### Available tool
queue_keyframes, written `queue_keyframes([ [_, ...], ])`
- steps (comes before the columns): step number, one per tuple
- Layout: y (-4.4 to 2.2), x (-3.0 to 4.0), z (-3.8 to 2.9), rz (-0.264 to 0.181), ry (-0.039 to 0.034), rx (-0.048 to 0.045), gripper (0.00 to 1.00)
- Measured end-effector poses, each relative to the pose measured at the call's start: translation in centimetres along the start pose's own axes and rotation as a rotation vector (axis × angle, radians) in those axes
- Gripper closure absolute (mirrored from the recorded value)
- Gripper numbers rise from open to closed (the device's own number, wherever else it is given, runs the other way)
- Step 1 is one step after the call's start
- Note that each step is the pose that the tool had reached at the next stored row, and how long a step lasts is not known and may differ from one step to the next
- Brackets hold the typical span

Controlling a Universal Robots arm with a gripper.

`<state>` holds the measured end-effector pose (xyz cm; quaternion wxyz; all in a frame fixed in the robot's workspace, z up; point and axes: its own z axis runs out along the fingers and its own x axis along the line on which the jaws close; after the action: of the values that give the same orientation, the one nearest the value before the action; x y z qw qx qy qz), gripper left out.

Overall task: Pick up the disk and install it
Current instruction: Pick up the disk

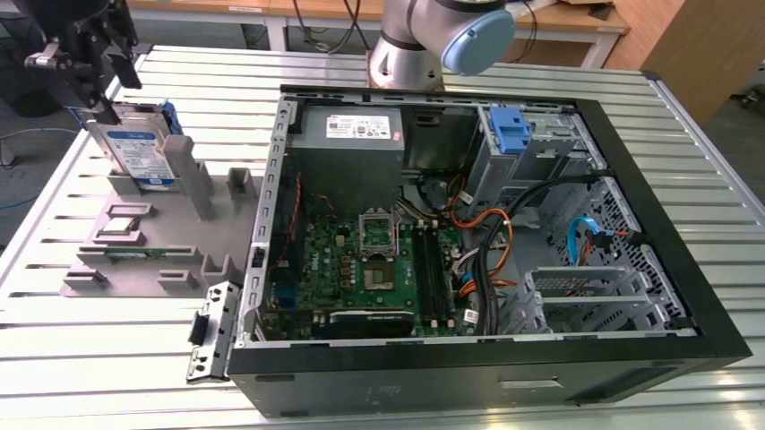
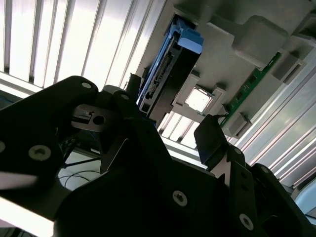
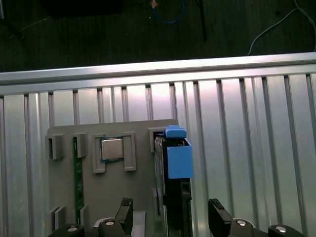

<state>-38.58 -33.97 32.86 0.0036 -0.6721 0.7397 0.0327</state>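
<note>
**Disk — standing in holder, not yet gripped**

Location: the disk (image 1: 132, 148) stands on edge in the grey holder (image 1: 143, 262) at the exterior view's left, beside the open computer case (image 1: 478, 242).

Handling: the grasp looks best centred, pads square on both flat faces, so the disk lifts without tilting.

Arm: the gripper (image 1: 102, 90) hangs just above the disk and points down — its fingers (image 3: 124, 211) are apart, straddling the top edge.

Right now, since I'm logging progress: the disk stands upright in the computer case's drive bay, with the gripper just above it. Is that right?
Not quite. The disk stands upright in the grey holder beside the computer case, not inside it; the exterior view shows this. The gripper is just above it, as you say.
</note>
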Motion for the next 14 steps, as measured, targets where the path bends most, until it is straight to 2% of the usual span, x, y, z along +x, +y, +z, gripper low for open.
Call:
queue_keyframes([
  [14,-0.01,0.14,2.54,0.000,-0.0101,-0.0009,0.29],
])
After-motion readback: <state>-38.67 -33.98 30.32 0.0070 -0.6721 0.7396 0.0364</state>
